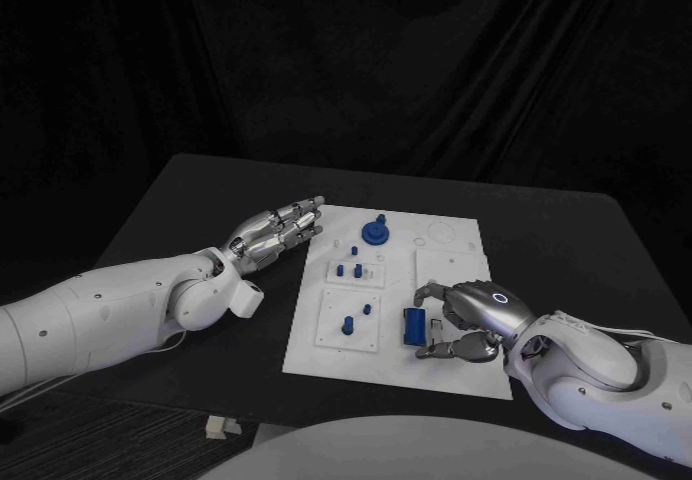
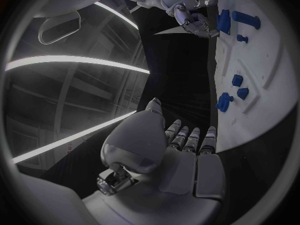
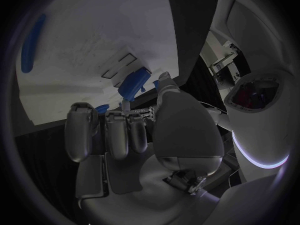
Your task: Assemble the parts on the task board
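On the board (image 1: 433, 375), head view, my right hand (image 1: 469, 318) is curling beside the blue block (image 1: 415, 326); grasp unclear. Left wrist view: my left hand (image 2: 181, 150) is held open. Right wrist view: I am closing my fingers to grasp the block (image 3: 133, 83).

A white task board (image 1: 447, 375) lies on the black table (image 1: 577, 250).

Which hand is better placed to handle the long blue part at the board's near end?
The right hand, probably. Its fingers curl right beside the long blue part on the task board. The left hand is held open above the black table off the board's far left corner, well away from it.
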You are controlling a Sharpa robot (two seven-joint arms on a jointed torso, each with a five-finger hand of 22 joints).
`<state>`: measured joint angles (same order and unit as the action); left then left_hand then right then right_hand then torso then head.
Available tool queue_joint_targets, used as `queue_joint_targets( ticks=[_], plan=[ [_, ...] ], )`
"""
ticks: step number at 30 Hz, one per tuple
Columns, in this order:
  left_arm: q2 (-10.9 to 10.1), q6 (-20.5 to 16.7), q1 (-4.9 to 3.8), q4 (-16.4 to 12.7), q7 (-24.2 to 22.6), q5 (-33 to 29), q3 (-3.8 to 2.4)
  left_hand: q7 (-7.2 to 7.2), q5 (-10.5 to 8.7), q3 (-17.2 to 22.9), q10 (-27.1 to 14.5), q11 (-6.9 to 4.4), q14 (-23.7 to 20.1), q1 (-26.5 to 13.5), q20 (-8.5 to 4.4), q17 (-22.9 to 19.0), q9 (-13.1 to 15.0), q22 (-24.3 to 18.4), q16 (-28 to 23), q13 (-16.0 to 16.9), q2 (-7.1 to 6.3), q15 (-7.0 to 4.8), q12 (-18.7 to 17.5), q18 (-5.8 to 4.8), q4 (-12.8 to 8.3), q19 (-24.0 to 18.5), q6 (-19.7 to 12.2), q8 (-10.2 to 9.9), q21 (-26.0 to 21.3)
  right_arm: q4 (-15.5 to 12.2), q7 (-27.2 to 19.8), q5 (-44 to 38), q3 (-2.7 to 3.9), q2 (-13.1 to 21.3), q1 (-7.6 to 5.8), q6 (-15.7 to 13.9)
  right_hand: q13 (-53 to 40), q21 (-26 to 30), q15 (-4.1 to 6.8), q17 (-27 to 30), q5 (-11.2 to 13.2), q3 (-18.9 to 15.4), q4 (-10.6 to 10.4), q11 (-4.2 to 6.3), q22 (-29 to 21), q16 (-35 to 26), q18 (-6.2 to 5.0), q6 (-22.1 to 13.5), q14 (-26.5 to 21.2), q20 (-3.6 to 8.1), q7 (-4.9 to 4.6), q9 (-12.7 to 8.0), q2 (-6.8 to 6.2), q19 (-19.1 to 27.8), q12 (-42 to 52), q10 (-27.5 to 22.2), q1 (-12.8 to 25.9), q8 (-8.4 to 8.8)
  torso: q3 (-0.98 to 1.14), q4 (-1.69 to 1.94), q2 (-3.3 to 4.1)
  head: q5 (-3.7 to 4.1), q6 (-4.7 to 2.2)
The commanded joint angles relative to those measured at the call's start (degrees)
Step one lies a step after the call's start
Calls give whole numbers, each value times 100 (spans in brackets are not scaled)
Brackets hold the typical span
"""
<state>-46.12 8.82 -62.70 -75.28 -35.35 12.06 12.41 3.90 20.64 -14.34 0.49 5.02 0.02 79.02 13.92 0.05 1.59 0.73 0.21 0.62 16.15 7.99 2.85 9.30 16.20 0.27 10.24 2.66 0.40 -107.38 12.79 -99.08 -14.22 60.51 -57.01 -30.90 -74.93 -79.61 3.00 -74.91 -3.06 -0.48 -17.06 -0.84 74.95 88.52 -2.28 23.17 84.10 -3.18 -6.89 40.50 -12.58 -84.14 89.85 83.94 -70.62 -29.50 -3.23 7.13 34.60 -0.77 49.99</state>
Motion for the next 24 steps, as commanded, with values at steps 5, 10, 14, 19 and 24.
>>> queue_joint_targets(
  ticks=[5, 10, 14, 19, 24],
  plan=[
    [1, 70, 19, -16, -98, -32, -6, 34, 26, 40, 7, 52, -2, 37, 26, -5, 8, 3, -21, 8, 7, 56, 28, 42, 1, 4, 5, 31, -8, 36, 81, -119, 2, -59, 38, -125, -1507, 50, -51, -1102, -86, 104, 8, -48, 1144, -26, -43, -67, 490, -52, -2, 10, 168, -44, 15, 606, 92, -261, -3, 0, 0, 20, 1],
    [-4, 91, 26, -24, -124, -32, -6, 33, 33, 47, 9, 58, -2, 41, 30, -5, 10, 12, -21, 9, 14, 63, 33, 43, 0, 8, 17, 36, -4, 65, 133, -120, 2, -98, 56, -87, -1507, 68, -44, -1088, -671, 228, 28, -46, 1140, -32, -46, -146, 487, -56, 8, -53, 304, -40, 15, 606, -32, -571, -3, -1, 1, 16, 1],
    [-7, 100, 31, -25, -126, -32, -6, 30, 33, 51, 9, 60, -2, 44, 33, -5, 10, 8, -21, 9, 16, 67, 32, 43, -1, 7, 16, 36, -6, 98, 222, -224, 2, -133, 75, -23, -1507, 101, -47, -1062, -1148, 296, 51, -39, 1131, -43, -54, -221, 479, -54, 9, -149, 387, -26, 15, 606, -220, -756, 0, 7, 4, 23, 1],
    [-9, 108, 34, -26, -117, -32, -6, 30, 33, 51, 8, 60, -2, 45, 33, -5, 10, 6, -21, 9, 16, 68, 31, 43, -2, 6, 14, 36, -7, 130, 269, -303, 2, -169, 90, -25, -1507, 107, -44, -1058, -1624, 341, 71, -36, 1131, -45, -54, -242, 478, -50, 14, -252, 464, -26, 15, 606, -370, -939, 0, 9, 2, 18, 1],
    [-10, 119, 37, -27, -102, -32, -6, 30, 34, 54, 9, 63, -2, 47, 36, -5, 9, 4, -21, 9, 17, 71, 31, 43, -2, 5, 11, 35, -8, 141, 271, -326, 2, -186, 97, -30, -1507, 114, -34, -1045, -2506, 399, 117, -26, 1130, -50, -55, -261, 475, -43, 24, -381, 488, -26, 15, 606, -538, -1145, -1, 4, 3, 11, 1]
  ],
)
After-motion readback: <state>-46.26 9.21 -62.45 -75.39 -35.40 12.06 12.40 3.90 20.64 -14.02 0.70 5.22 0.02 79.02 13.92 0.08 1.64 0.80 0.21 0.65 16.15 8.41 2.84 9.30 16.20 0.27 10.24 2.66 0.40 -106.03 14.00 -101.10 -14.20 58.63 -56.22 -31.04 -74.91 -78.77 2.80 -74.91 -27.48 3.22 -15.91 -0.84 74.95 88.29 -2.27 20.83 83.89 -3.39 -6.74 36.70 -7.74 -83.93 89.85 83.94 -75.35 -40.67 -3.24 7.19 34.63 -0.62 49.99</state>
